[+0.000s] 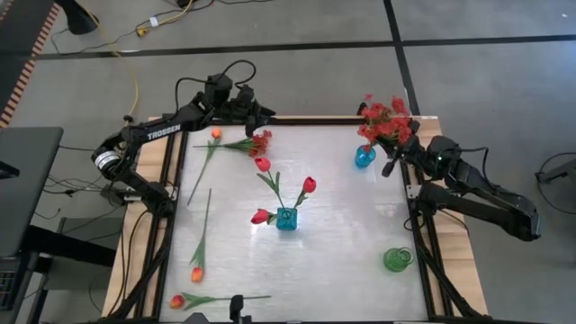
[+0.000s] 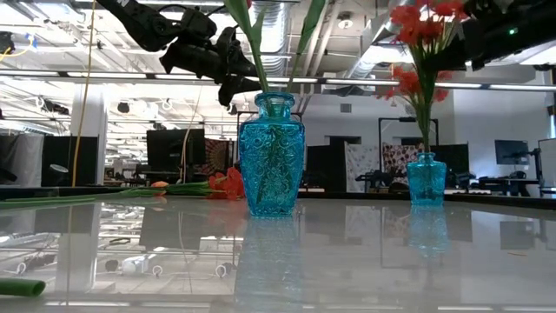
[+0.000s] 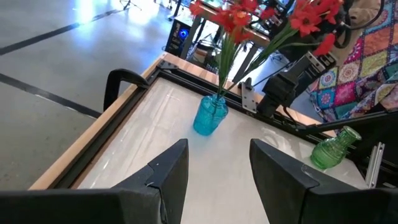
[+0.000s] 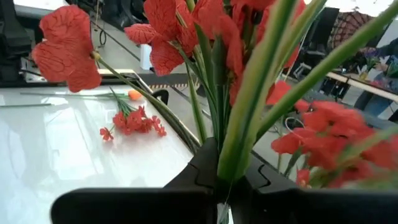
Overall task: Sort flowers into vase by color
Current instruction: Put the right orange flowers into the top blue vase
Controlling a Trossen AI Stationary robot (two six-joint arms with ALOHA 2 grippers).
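- Three vases stand on the table (image 1: pixel 342 261): a large blue vase (image 1: pixel 286 219) in the middle, a small blue vase (image 1: pixel 364 157) near the far right corner, and a green vase (image 1: pixel 397 259) at the right edge.
- Three red tulips (image 1: pixel 309 185) sit in the large blue vase.
- The right gripper (image 1: pixel 393 162) is clenched on the stems of a red spray (image 1: pixel 387 121) that stands in the small blue vase.
- The left gripper (image 1: pixel 255 112) hovers over the far edge of the table with its fingers (image 3: pixel 168 174) spread and nothing between them.
- Just beside it on the table lie a second red spray (image 1: pixel 260 141) and an orange tulip (image 1: pixel 216 133).
- Two more orange tulips lie at the near left: one (image 1: pixel 197 273) along the left side, one (image 1: pixel 177 301) by the near edge.
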